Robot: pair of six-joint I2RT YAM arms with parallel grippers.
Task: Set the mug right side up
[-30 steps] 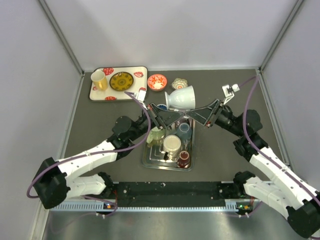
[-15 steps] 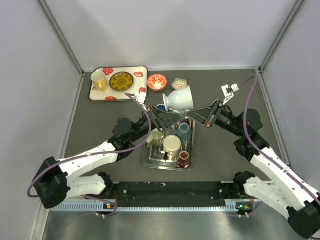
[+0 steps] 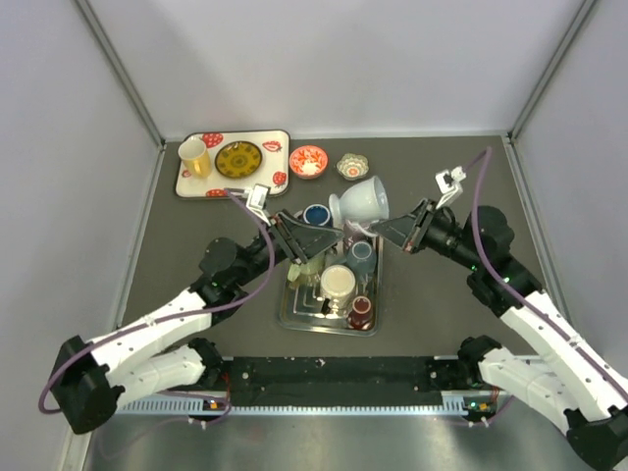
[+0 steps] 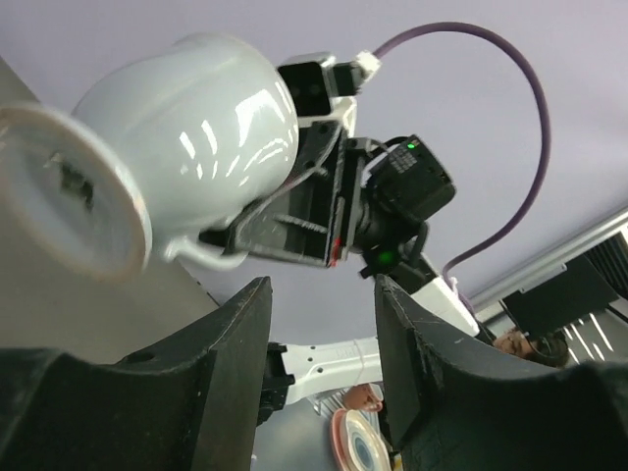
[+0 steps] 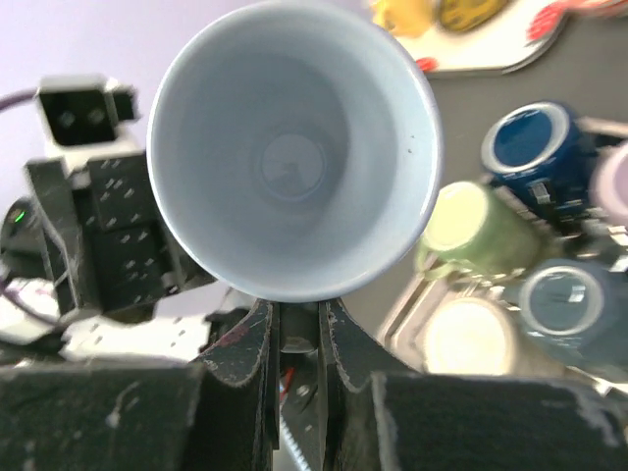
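The white footed mug [image 3: 361, 201] hangs in the air above the far end of the metal tray [image 3: 292, 316]. It lies roughly on its side, foot to the left and mouth to the right. My right gripper [image 3: 381, 230] is shut on its handle; the right wrist view looks straight into the empty mug [image 5: 294, 147] above the jaws [image 5: 297, 312]. My left gripper [image 3: 327, 235] is open and empty, just left of and below the mug. Its wrist view shows the mug's foot and body [image 4: 186, 147] beyond its fingertips [image 4: 319, 294].
The metal tray holds several cups, among them a green one [image 3: 306, 267] and a cream one [image 3: 338, 284]. A blue cup [image 3: 316, 213] stands in the tray's far left corner. A patterned tray [image 3: 232, 164] with a yellow mug sits back left, beside a red bowl [image 3: 308, 160] and a small dish [image 3: 352, 165].
My left gripper has let go of the mug and drawn back to the left. The mug stays in my right gripper and has shifted slightly right and down.
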